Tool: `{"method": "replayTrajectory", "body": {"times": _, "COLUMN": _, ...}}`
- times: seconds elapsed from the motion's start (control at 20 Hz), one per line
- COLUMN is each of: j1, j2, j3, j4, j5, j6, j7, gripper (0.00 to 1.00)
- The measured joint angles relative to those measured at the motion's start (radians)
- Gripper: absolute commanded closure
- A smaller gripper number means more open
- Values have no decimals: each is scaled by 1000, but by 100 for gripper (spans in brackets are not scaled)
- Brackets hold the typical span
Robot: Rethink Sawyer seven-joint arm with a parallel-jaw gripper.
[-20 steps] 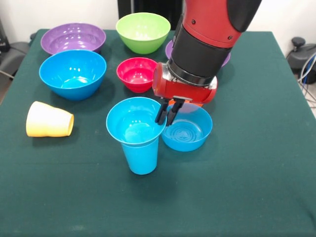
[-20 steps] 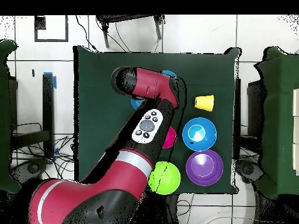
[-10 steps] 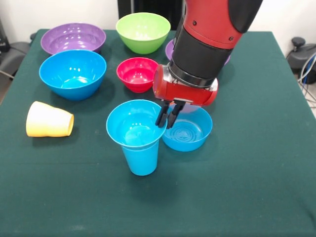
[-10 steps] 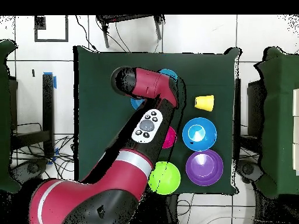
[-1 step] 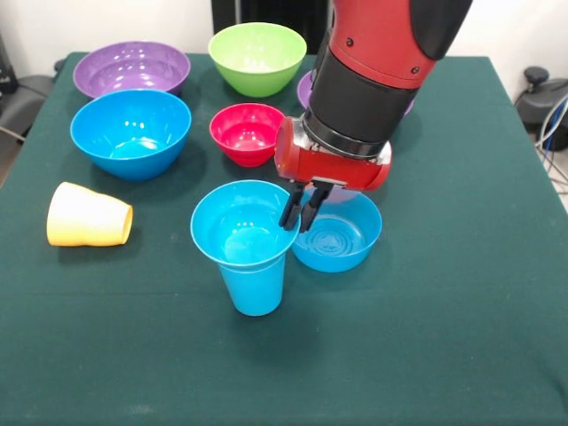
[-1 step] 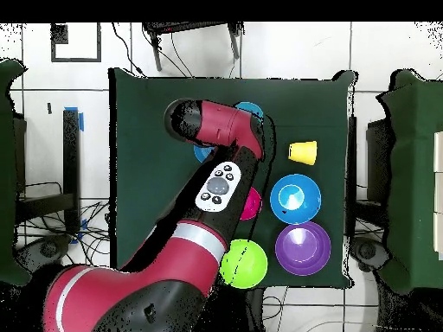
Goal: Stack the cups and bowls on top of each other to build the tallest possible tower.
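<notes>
**Sky-blue tower at the near middle, claw at its rim**

Sky-blue plastic stands nearest in the front view: the tapered cup (image 5: 253, 284) is upright on the green surface (image 5: 426, 337), and a blue bowl (image 5: 243, 224) sits nested in its mouth, flaring wider than the cup like a funnel. This is the tower, two pieces tall.

Taking the tower as the landmark, the claw (image 5: 301, 211) hangs at the bowl's right-hand rim, its two dark fingers (image 5: 289, 206) close together with only a narrow gap between them. Whether they pinch the rim or merely stand beside it cannot be told. In the overhead view the arm covers the claw.

Just beside the tower, to its right, a second blue bowl (image 5: 337, 235) rests upright on the surface, partly under the red wrist (image 5: 333, 160).

Left of the tower, well apart, the pale yellow cup (image 5: 87, 216) lies on its side with its mouth turned away from the tower.

Beyond the tower sits the small pink-red bowl (image 5: 245, 131), and to the far left of it the large blue bowl (image 5: 131, 131). Farther still are a purple bowl (image 5: 131, 68) at the far left and the lime green bowl (image 5: 257, 56) straight beyond the tower. A second purple bowl (image 5: 305, 89) shows only as a sliver behind the arm.
</notes>
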Motion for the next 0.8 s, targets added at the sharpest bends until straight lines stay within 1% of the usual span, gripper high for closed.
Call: {"method": "replayTrajectory", "body": {"times": 0.8, "j1": -8, "j2": 2, "j3": 1, "j4": -3, "j5": 0, "j6": -27, "j7": 0, "gripper": 100}}
